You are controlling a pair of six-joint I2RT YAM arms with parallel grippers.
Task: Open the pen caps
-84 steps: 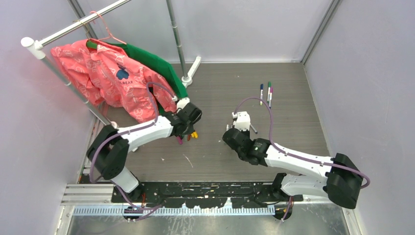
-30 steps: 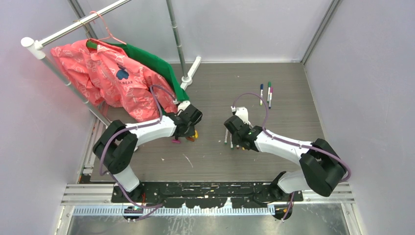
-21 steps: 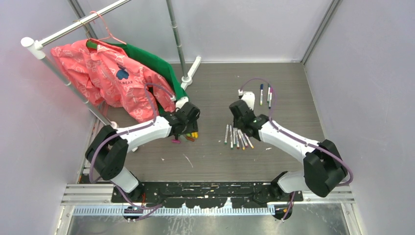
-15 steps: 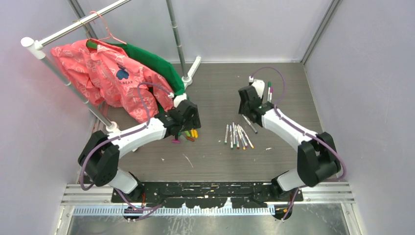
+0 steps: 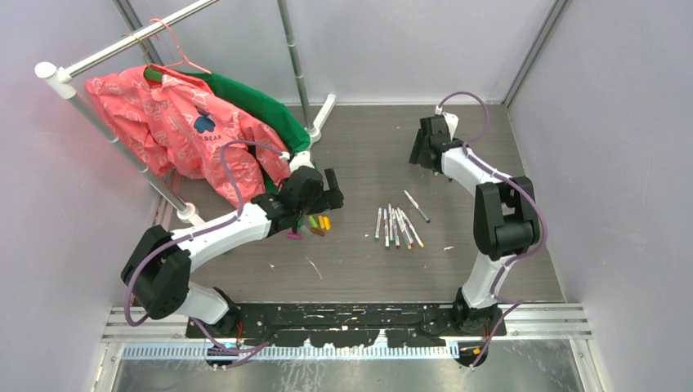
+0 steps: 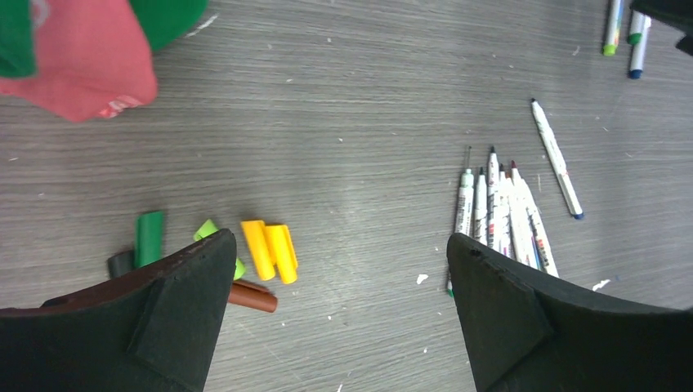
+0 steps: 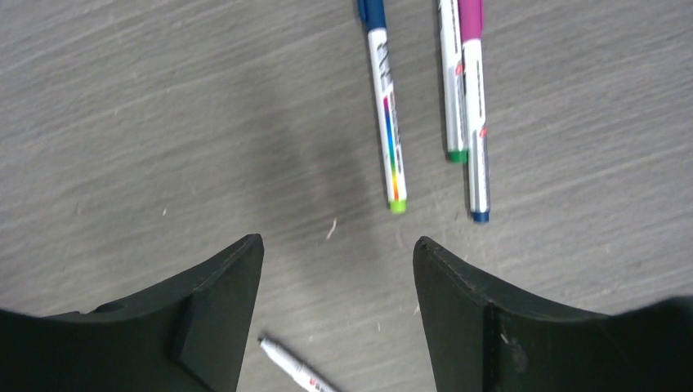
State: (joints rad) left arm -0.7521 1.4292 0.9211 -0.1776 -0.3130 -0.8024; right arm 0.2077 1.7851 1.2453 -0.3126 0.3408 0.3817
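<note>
Top external: you see the grey wood-grain table (image 5: pixel 359 261) and the pink printed shirt (image 5: pixel 163 122) hanging far left. Your left gripper (image 6: pixel 339 241) hangs with fingers spread, holding nothing. The right gripper (image 7: pixel 337 242) does the same, just short of three capped white pens (image 7: pixel 384 106). A bundle of uncapped white pens (image 5: pixel 396 226) lies mid-table. The loose plastic pen caps (image 6: pixel 270 249), yellow, green and brown, are clustered on the table below the left gripper.

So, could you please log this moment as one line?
left fingers: open, near loose caps | right fingers: open, near three capped pens | uncapped pens: clustered mid-table
</note>
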